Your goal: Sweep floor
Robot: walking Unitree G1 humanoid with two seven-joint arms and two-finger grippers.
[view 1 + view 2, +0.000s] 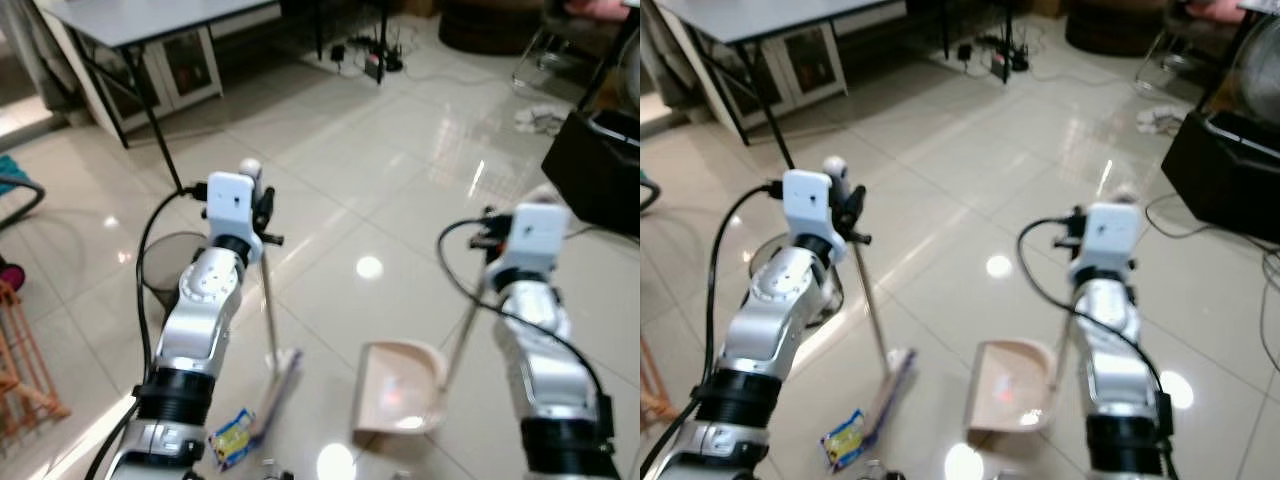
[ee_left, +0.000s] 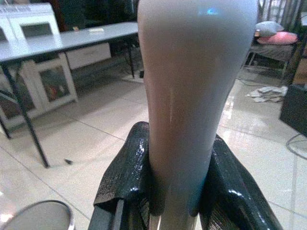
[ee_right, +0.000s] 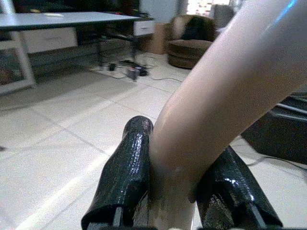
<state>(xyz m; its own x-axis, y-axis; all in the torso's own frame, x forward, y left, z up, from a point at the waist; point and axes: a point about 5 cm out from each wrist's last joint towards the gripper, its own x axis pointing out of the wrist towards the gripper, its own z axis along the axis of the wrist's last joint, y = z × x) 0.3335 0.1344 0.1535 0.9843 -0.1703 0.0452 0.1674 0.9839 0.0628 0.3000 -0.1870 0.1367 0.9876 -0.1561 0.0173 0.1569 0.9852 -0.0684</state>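
Note:
My left gripper (image 1: 263, 214) is shut on the pale handle of a broom (image 1: 268, 300) near its rounded top. The broom's head (image 1: 281, 377) rests on the tiled floor between my arms. The left wrist view has the black fingers (image 2: 125, 167) pressed on both sides of the handle. My right gripper (image 1: 488, 238) is shut on the long handle of a beige dustpan (image 1: 398, 400), whose pan sits on the floor just right of the broom head. A blue and yellow wrapper (image 1: 232, 437) lies on the floor by the broom head, on its left.
A round mesh bin (image 1: 163, 266) stands close behind my left arm. A grey table (image 1: 150, 18) with black legs is at the back left, and a black box (image 1: 598, 168) at the right. Cables (image 1: 375, 58), a white cloth (image 1: 540, 119) and an orange rack (image 1: 22, 372) are around.

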